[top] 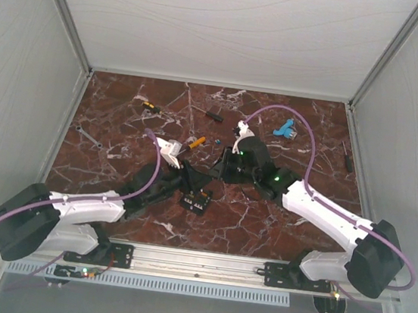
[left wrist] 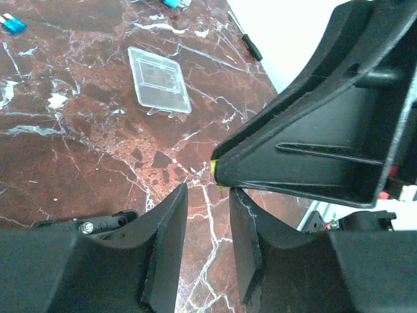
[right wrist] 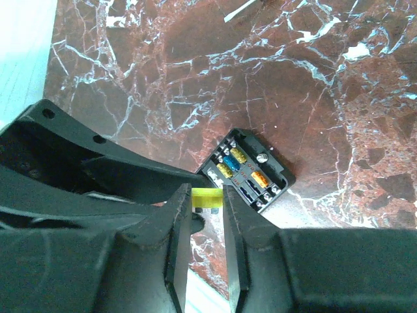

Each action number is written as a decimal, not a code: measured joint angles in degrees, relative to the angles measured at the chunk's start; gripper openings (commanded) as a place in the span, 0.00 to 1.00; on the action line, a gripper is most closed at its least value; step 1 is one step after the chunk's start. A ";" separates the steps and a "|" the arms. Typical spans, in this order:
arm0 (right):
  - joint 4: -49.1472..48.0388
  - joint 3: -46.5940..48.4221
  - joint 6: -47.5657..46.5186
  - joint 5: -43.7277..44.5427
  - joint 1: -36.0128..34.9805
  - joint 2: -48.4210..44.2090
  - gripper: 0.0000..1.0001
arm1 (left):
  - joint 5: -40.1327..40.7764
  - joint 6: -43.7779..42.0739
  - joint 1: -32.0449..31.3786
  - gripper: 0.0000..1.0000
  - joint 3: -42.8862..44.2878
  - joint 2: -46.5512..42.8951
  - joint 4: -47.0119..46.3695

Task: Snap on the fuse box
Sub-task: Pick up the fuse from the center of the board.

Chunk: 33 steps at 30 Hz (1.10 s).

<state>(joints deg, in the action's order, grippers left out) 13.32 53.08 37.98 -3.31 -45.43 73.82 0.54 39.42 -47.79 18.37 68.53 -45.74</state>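
The right fingers (right wrist: 232,203) pinch a yellow fuse (right wrist: 205,197) near the fuse box (right wrist: 247,171). The left fingers (left wrist: 173,216), slightly spread and empty, hover close and might knock it loose.

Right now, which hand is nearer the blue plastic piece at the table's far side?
Right. The right hand, gripping a yellow fuse, sits down-left of the blue plastic piece in the top view; the left hand is farther left.

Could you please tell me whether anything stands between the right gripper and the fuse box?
Only what it carries and the left gripper's fingertips. The right gripper is shut on a yellow fuse, which sits between its jaws and the fuse box just beyond them. The left gripper, jaws apart, crowds in beside the right gripper's tips.
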 measured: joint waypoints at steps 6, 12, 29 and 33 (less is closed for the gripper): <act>-0.63 -0.76 0.74 0.00 -0.22 -0.79 0.12 | 0.61 0.42 -0.02 0.28 0.42 0.55 1.27; -0.96 -1.27 0.98 0.00 -0.57 -0.98 0.12 | 0.39 0.46 -0.02 0.20 0.42 0.39 1.22; -4.28 -3.98 2.93 0.48 -1.64 -2.34 0.33 | -1.64 0.00 -0.11 0.00 0.37 -1.92 3.41; -4.63 -4.59 2.62 0.33 -1.57 -4.26 0.41 | -1.75 -0.79 -0.11 0.00 0.04 -4.17 3.72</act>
<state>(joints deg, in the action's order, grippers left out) 8.69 48.49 40.60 -2.98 -47.00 69.56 -1.21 38.63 -47.90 18.41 64.36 -42.02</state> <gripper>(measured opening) 0.369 0.006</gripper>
